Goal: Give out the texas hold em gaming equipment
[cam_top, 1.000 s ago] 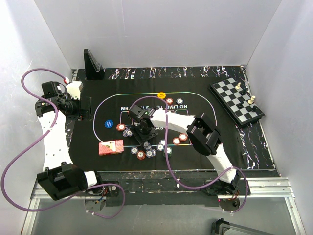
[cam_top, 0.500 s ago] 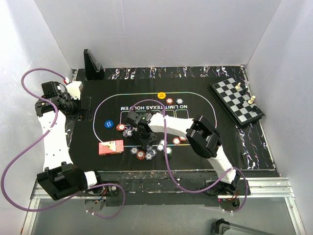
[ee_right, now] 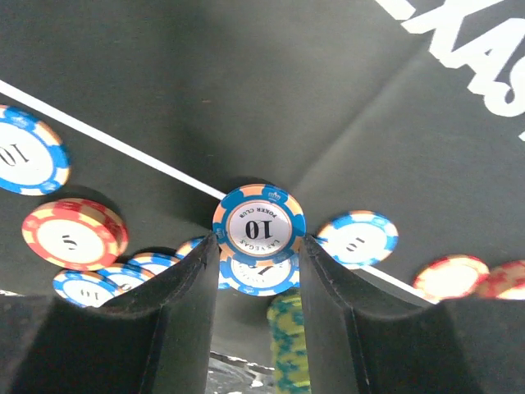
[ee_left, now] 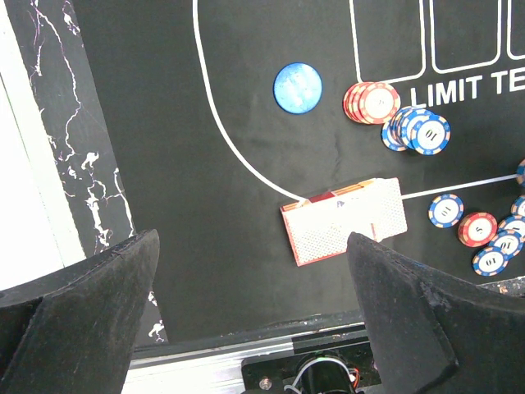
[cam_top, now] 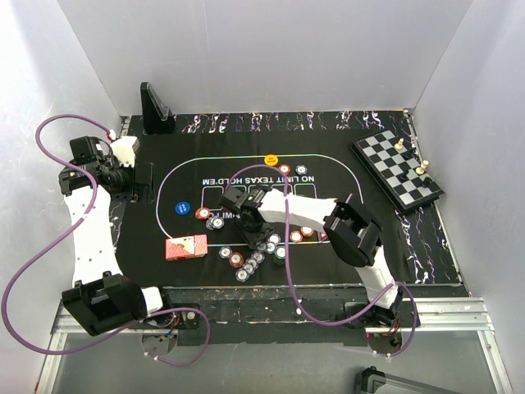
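Two arms divide the work. On the left, your left gripper [ee_left: 253, 254] hangs spread wide and empty over the edge of the black felt mat [ee_left: 164, 164], forearm folded back, probably parked clear. Just ahead of it, the red-patterned-back deck of playing cards [ee_left: 344, 220] lies flat across the mat's white line, apparently ready for dealing. Farther right, your right arm [cam_top: 303, 212] reaches leftward, wrist bent down over the scattered chips [cam_top: 246, 267]. Your right gripper [ee_right: 258, 244] pinches a blue-and-white round poker chip marked 10 [ee_right: 259, 215] by its rim, seemingly with another beneath, likely to carry it to a player's spot.
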Controlling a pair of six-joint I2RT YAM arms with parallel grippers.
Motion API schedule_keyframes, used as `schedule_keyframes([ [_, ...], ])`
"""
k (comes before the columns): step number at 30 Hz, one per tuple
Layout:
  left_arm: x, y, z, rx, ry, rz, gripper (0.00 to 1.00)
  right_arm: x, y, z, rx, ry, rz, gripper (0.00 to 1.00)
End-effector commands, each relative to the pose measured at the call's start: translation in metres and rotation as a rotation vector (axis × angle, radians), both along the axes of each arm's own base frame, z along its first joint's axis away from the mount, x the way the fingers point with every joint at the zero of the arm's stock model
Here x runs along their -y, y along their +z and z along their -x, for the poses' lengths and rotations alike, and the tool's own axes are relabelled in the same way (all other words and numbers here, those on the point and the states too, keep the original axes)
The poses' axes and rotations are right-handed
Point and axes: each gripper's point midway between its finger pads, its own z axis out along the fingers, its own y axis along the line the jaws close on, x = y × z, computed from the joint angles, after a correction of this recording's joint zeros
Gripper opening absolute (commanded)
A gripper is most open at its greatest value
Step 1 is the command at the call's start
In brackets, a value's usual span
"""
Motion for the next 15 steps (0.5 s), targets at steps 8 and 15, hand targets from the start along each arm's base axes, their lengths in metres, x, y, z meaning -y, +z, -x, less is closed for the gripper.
schedule_keyframes([
  [8, -0.001, 0.014, -0.001, 0.041, -0.003, -0.017, 1.00, 0.064, 0.057, -0.071, 0.147, -0.239, -0.075, 0.01],
  [15, 0.000, 0.015, -0.003, 0.043, -0.008, -0.009, 1.00, 0.145, 0.050, -0.095, 0.167, -0.452, -0.011, 0.01],
])
